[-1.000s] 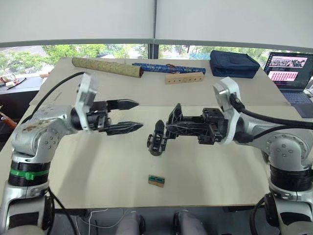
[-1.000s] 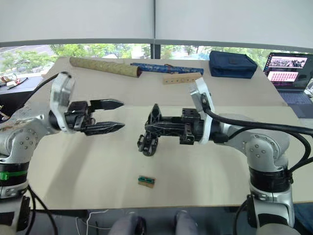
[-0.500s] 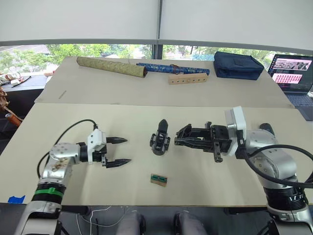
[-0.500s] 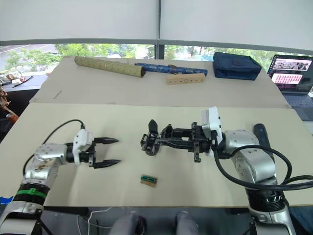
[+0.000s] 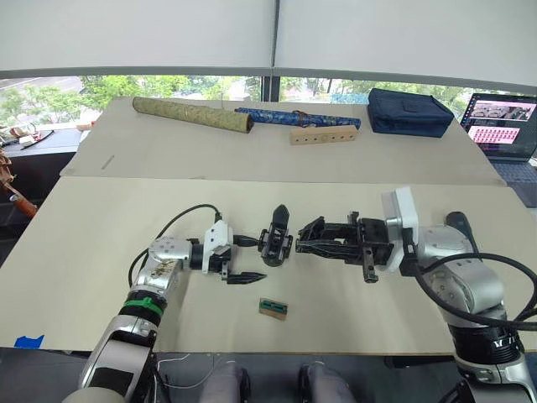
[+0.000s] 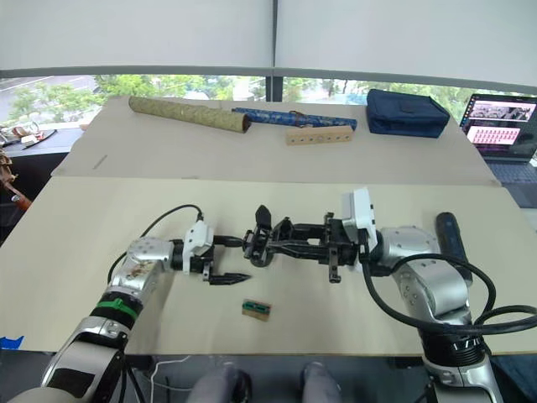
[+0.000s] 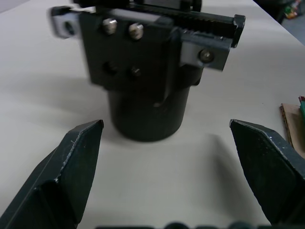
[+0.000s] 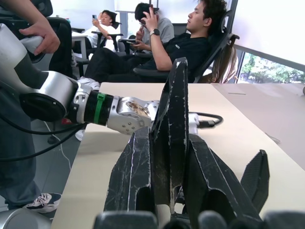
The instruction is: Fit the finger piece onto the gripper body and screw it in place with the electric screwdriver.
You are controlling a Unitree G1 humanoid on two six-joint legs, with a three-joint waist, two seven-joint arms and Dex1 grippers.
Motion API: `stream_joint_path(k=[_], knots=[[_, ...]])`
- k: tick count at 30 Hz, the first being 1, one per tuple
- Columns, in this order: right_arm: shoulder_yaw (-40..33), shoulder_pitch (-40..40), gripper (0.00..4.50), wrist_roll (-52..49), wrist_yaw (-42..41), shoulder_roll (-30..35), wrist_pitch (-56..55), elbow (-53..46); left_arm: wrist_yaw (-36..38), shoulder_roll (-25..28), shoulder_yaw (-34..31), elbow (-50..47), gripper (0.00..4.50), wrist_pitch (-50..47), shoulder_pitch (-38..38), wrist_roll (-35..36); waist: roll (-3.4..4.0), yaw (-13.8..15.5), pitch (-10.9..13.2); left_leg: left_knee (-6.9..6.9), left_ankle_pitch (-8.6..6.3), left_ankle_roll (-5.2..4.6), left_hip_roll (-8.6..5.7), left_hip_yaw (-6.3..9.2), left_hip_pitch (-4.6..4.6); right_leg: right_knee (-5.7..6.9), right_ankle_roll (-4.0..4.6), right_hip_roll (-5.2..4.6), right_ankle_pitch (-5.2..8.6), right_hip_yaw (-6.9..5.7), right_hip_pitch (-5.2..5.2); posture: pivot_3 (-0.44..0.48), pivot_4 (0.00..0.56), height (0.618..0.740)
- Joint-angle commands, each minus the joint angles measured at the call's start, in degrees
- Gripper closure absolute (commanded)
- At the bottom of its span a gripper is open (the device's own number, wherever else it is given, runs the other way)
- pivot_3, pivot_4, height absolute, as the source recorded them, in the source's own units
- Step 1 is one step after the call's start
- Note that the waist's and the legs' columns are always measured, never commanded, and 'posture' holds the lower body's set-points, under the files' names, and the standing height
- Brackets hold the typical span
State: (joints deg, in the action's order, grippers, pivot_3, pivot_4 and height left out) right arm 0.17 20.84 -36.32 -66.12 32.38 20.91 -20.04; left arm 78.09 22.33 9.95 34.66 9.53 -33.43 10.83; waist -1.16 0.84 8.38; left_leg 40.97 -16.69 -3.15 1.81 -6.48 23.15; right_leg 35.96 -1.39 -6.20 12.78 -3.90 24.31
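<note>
Small black gripper body [image 5: 275, 238] with round base stands mid-counter [image 5: 101, 243]. Left claw [image 5: 248, 259] wide open, empty, at its 9 o'clock. Right claw [image 5: 309, 237] at 3 o'clock; grip unclear. Dark cylindrical electric screwdriver [image 6: 447, 232] untouched at far 3 o'clock; screwing remains.
</note>
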Motion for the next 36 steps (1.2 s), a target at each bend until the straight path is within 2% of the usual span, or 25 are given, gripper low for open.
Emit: stream_joint_path(k=[1,13,16,19,29,36], knots=[[-0.08,-0.58,4.07,-0.27,0.59,-0.15,-1.59,-2.67,-0.29,-1.56,0.71,0.99,0.00,0.19,-1.74,-0.65,0.00,-0.04,0.00,0.00,0.00,-0.01,0.00,0.00,0.00,0.00,0.00,0.00,0.00,0.00,0.00,0.000,0.150,0.740],[2.43,-2.26,4.07,1.75,1.52,-0.85,-2.79,-3.75,0.24,-4.95,1.06,10.27,0.00,4.26,-6.98,-3.21,0.00,-0.11,0.00,0.01,-0.01,-0.01,0.00,0.02,-0.01,-0.02,0.00,0.00,0.00,0.00,0.01,0.000,0.150,0.740],[3.90,-1.67,4.07,3.48,1.96,-1.97,-4.43,-2.65,-0.29,-5.13,1.00,11.65,0.90,5.16,-7.05,-3.79,-0.01,-0.11,0.00,0.03,-0.01,-0.02,0.00,0.03,-0.03,-0.03,0.00,0.00,0.00,0.00,-0.01,0.000,0.150,0.740],[5.90,-0.79,4.07,6.43,2.68,-3.45,-6.41,-0.91,-0.47,-4.74,1.19,12.07,2.19,5.80,-6.42,-4.37,-0.01,-0.16,0.00,0.03,-0.01,-0.02,0.01,0.03,-0.07,0.00,0.00,0.00,0.00,0.01,-0.02,0.000,0.150,0.740],[10.15,3.28,4.07,16.22,10.27,-9.91,-10.45,8.70,-1.80,-4.58,0.98,8.92,2.17,3.53,-4.02,-4.43,0.01,-0.25,-0.01,0.02,0.01,0.02,0.01,0.00,-0.11,0.08,0.00,0.00,0.00,0.02,-0.03,0.000,0.150,0.740],[11.24,2.64,4.07,17.81,10.38,-10.80,-11.17,10.27,-3.44,-4.24,1.03,7.89,2.17,2.97,-3.43,-5.11,0.01,-0.26,-0.02,0.03,0.01,0.02,0.01,0.00,-0.11,0.10,0.00,0.00,0.00,0.02,-0.04,0.000,0.150,0.740]])
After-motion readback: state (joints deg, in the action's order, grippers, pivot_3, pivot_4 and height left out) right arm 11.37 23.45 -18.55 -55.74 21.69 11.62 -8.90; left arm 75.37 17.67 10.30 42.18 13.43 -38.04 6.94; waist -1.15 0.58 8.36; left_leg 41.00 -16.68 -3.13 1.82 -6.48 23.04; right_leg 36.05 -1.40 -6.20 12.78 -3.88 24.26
